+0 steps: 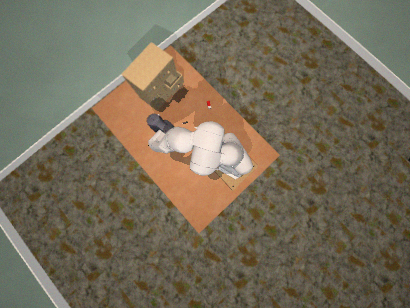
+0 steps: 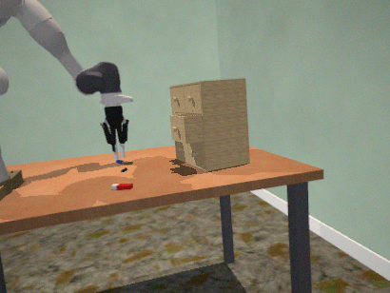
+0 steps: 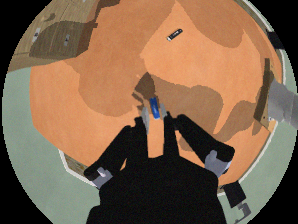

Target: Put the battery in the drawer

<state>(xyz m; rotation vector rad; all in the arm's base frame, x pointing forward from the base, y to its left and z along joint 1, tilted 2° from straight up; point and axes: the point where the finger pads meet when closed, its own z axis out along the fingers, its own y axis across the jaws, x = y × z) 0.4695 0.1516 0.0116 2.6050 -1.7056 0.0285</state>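
The small wooden chest [image 2: 211,124] stands at the table's far end; it also shows from above in the top view [image 1: 150,70]. One middle-height drawer [image 2: 185,153] juts out of its front. I cannot read the drawer letters. A small blue AA battery [image 2: 119,162] lies on the table; in the wrist view the battery [image 3: 154,107] sits right at my fingertips. My gripper [image 2: 119,153] points straight down just over it, fingers narrowly apart, in the wrist view [image 3: 158,119] with the battery at the gap. I cannot tell whether they touch it.
A tiny black part [image 2: 125,169] lies just in front of the battery. A red and white piece [image 2: 122,186] lies nearer the table's front edge. The arm's base mount [image 2: 9,183] is at the left end. The chest is about a hand's width right of the gripper.
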